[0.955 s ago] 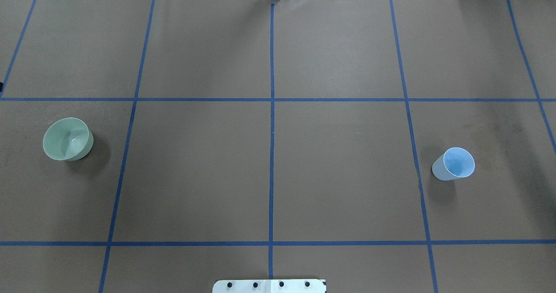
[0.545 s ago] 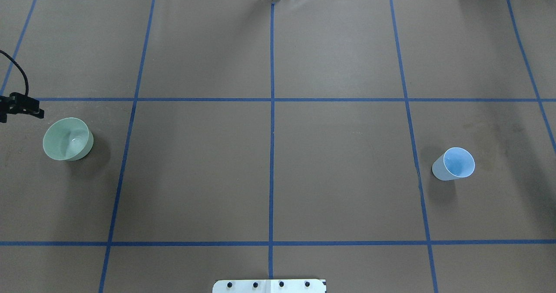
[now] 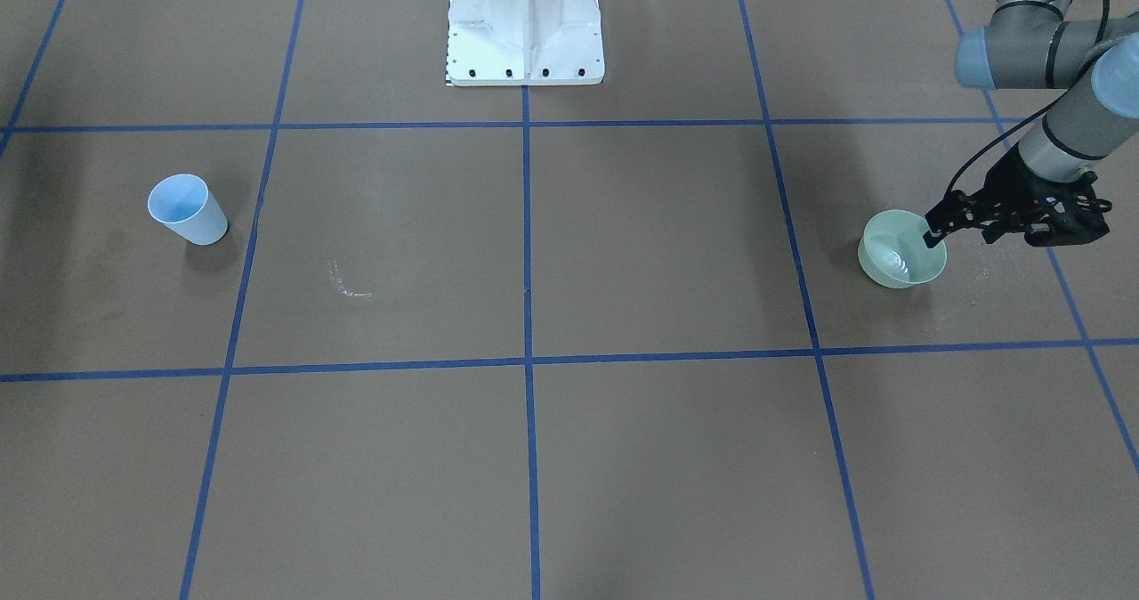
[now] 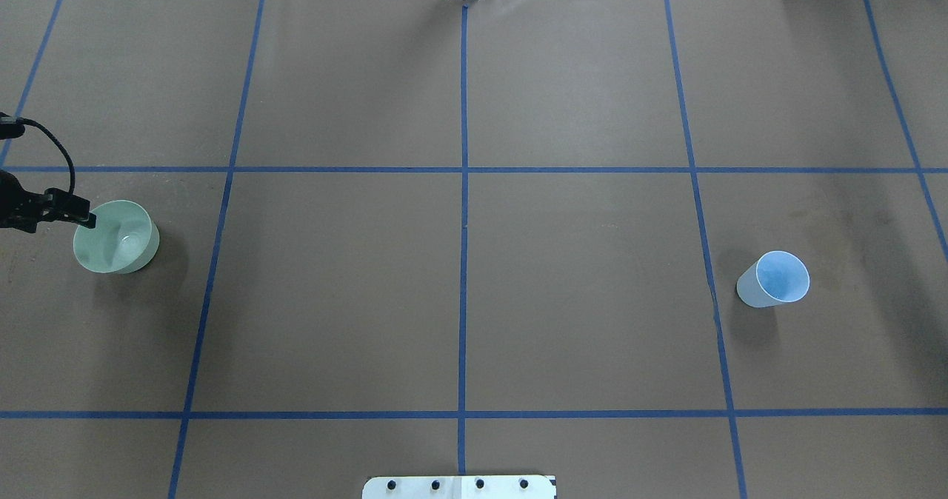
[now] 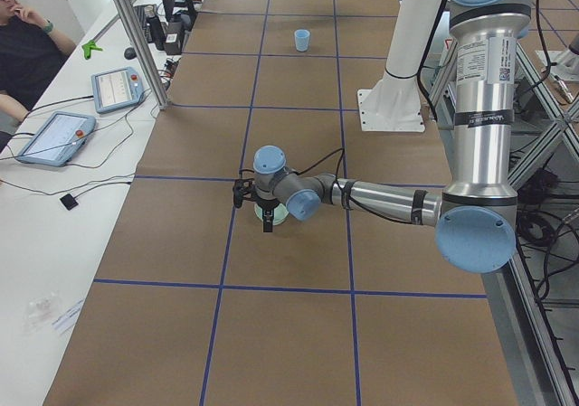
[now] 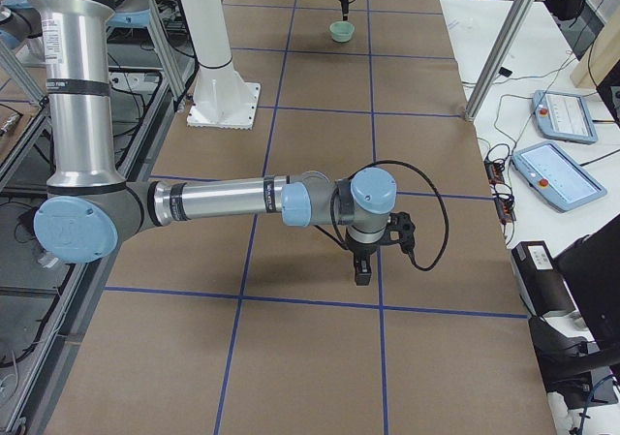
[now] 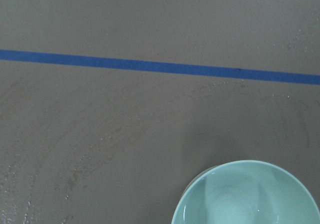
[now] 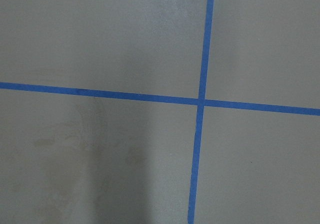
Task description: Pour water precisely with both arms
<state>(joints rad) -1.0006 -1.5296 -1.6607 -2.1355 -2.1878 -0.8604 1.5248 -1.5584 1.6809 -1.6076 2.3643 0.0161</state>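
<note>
The water (image 4: 130, 241) shows only as a pale glint and faint ripples at the bottom of a mint-green bowl (image 4: 115, 237), which stands at the table's end on the robot's left. The left gripper (image 3: 1019, 219) hangs over the bowl's outer edge, pointing down, its jaws spread wide; one finger (image 3: 932, 236) reaches over the rim and the other lies outside it. The right gripper (image 6: 361, 268) hovers low over bare paper near a tape crossing, well apart from a light blue cup (image 4: 774, 278) standing upright at the opposite end; I cannot tell how its jaws stand

The table (image 4: 578, 299) is covered in brown paper, marked into squares by blue tape (image 4: 464, 262), with dried streaks and stains around both vessels. A white pedestal (image 3: 525, 21) rises at the robot's side. A white bench alongside carries touch pendants (image 5: 113, 88), and a person (image 5: 27, 58) in black sits there

Counted: one bowl, one cup, two arms, one pedestal, two pendants, one person
</note>
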